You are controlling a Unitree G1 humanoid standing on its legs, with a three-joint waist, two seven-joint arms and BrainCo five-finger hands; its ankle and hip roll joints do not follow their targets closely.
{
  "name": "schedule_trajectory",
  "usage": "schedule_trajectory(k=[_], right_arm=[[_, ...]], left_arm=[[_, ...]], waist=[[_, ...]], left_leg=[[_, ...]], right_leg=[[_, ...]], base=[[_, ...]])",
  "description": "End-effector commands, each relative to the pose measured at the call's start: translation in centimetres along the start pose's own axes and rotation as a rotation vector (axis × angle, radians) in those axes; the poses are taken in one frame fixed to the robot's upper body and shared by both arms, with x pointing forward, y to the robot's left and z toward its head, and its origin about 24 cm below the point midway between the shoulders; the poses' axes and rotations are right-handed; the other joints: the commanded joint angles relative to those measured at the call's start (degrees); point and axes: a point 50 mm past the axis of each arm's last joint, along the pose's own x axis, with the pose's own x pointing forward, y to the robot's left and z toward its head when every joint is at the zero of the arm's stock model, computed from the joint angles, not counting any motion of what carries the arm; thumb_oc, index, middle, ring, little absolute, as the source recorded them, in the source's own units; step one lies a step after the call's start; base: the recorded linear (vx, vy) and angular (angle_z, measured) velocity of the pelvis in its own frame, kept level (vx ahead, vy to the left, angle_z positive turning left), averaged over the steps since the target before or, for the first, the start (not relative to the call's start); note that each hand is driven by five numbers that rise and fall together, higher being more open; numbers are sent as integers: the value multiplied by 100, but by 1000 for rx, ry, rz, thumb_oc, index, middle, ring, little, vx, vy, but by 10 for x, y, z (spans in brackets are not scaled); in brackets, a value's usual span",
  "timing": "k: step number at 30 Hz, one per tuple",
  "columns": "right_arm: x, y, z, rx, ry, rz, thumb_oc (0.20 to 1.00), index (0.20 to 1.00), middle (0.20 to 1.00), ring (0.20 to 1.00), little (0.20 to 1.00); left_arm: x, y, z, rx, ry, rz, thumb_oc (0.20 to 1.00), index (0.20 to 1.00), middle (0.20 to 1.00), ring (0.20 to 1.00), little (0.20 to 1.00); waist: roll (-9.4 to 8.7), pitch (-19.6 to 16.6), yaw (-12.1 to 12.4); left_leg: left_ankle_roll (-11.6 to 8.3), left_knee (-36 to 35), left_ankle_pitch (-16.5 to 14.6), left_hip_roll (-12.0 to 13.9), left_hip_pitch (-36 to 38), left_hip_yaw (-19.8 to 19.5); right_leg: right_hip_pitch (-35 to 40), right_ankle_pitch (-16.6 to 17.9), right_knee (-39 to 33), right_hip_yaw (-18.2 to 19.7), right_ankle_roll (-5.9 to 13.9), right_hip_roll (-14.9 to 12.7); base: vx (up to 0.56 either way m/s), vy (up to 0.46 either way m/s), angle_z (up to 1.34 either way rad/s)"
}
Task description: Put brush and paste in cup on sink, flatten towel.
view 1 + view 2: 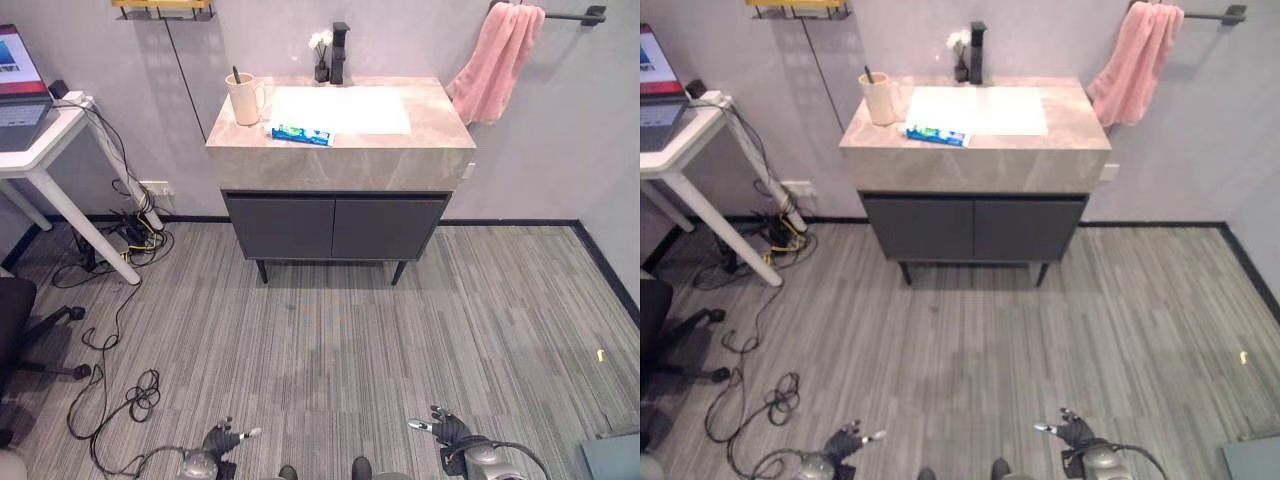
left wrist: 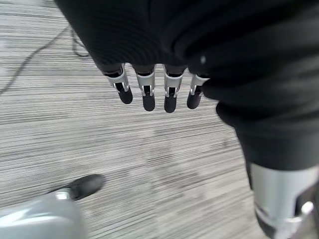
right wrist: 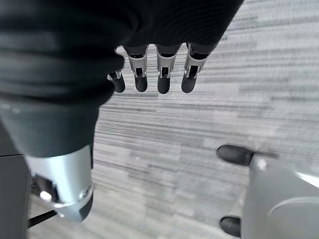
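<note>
The sink point(image 1: 340, 110) sat in a grey stone vanity top against the far wall, above a dark two-door cabinet point(image 1: 335, 228). On the top's left side stood the cup point(image 1: 244, 98), upright, just left of the basin, with the brush point(image 1: 236, 75) already standing in it, its dark end poking above the rim. The paste point(image 1: 301, 134) lay flat on the top at the basin's front left corner, near the cup but apart from it. A black tap point(image 1: 340, 52) rose at the back of the basin. The pink towel point(image 1: 495, 62) hung bunched and crumpled over the left end of a dark rail point(image 1: 574, 15) on the wall, right of the vanity.

Both hands were low at the near edge of the head views, well apart from the vanity, with a wide stretch of striped grey floor point(image 1: 400, 340) between them and every task thing. The left hand point(image 1: 222, 439) was relaxed, fingers point(image 2: 148, 94) straight and loose in a row over the floor, grasping nothing. The right hand point(image 1: 442, 427) was likewise released, its fingers point(image 3: 162, 79) hanging straight over the floor, empty.

At the left stood a white table point(image 1: 40, 150) carrying a laptop point(image 1: 18, 85), with a tangle of cables point(image 1: 130, 240) on the floor under it by the wall.
</note>
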Motion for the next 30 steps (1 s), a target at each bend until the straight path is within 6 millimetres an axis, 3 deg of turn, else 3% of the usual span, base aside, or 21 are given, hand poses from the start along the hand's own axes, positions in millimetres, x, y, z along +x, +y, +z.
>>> schedule_trajectory(k=[1,3,7,14,22,25,26,27,28,30], right_arm=[[0,-8,20,16,-115,-19,1000,1000,1000,1000,1000],[0,-9,24,13,-131,-30,1000,1000,1000,1000,1000],[0,-4,16,0,-100,-23,1000,1000,1000,1000,1000],[0,-3,14,-15,-95,-18,1000,1000,1000,1000,1000],[0,-7,26,-51,-140,-32,1000,1000,1000,1000,1000],[-1,-9,28,-65,-152,-43,1000,1000,1000,1000,1000],[-2,-12,27,-67,-157,-52,1000,1000,1000,1000,1000],[-3,-14,24,-68,-148,-63,1000,1000,1000,1000,1000],[-3,-15,24,-68,-148,-63,1000,1000,1000,1000,1000],[-5,-18,20,-85,-133,-72,1000,1000,1000,1000,1000]], left_arm=[[1,11,20,125,-116,30,1000,1000,1000,1000,1000],[0,14,21,87,-131,53,1000,1000,1000,1000,1000],[-2,9,11,21,-96,54,1000,1000,1000,1000,1000],[-2,6,7,-14,-82,50,1000,1000,1000,1000,1000],[-3,6,1,-36,-61,49,1000,1000,1000,1000,1000],[-3,5,0,-33,-53,46,1000,1000,1000,1000,1000],[-1,2,4,-28,-58,35,1000,1000,1000,1000,1000],[-1,1,5,-25,-61,26,1000,1000,1000,1000,1000],[-1,1,5,-25,-61,26,1000,1000,1000,1000,1000],[0,-2,7,-29,-66,22,1000,1000,1000,1000,1000]], waist=[[-129,-51,-67],[-143,-24,-40],[-168,-16,-15],[-188,-65,-34],[-146,-189,-26],[-171,-174,-47],[-164,-54,-54],[-193,48,-52],[-180,49,-60],[-174,131,-115]], left_leg=[[-33,1454,-516,-59,-661,16],[-13,1896,-777,25,-794,22],[-26,1987,-877,61,-701,28],[-106,1591,-640,37,-518,30],[-164,556,70,-33,-451,-63],[-277,718,219,3,-616,-101],[-531,1211,852,104,-890,-203],[-676,1724,1151,126,-1108,-165],[-680,1755,1138,136,-1127,-181],[-824,2007,1429,284,-1398,83]], right_leg=[[-278,-157,1076,-68,435,-336],[-390,-373,1433,-113,365,-349],[-314,-439,1472,-147,337,-340],[-122,-260,1118,-147,341,-291],[15,145,80,-173,243,-77],[119,203,-184,-127,158,4],[356,222,-398,-187,38,92],[478,267,-501,-245,-15,75],[479,269,-505,-257,-18,88],[701,242,-752,-337,-58,43]], base=[[-16,-42,7],[26,-35,4],[29,-17,1],[19,-34,1],[-27,-56,5],[8,-132,1],[12,-180,5],[-1,-141,27],[35,-91,54],[94,-45,47]])
